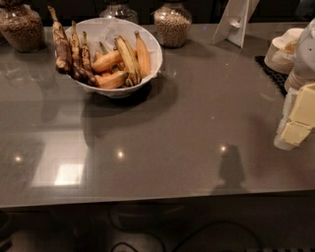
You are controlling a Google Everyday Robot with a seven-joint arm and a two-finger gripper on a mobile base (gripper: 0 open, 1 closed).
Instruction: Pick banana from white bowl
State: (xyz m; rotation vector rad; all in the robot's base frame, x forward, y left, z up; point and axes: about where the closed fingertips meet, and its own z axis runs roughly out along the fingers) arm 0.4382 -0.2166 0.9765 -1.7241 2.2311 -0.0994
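While my claw (pixel 294 129) hangs at the far right edge of the view, over the right end of the grey counter (pixel 187 128), I cannot tell whether it is wide or narrow; I see only its white body and pale yellow blocks, and nothing is visibly held in it. It is well apart from the white bowl (pixel 106 27), which stands on the counter towards the back left. Several yellow bananas (pixel 125 61) lie in the bowl, leaning against one another with their stems pointing up and back. Dark bananas (pixel 74 54), brown and heavily spotted, rest on the bowl's left side and stick out over its rim. Behind the bowl stand glass jars filled with something pale and grainy: one at the far left corner (pixel 19 27), one directly behind the bowl (pixel 118 10) and partly cut off, and one just to the bowl's right (pixel 172 22). Further right along the back stands a white folded stand (pixel 234 19). Near my claw, at the right edge, beige cups (pixel 285 49) sit on a black mat (pixel 270 74).
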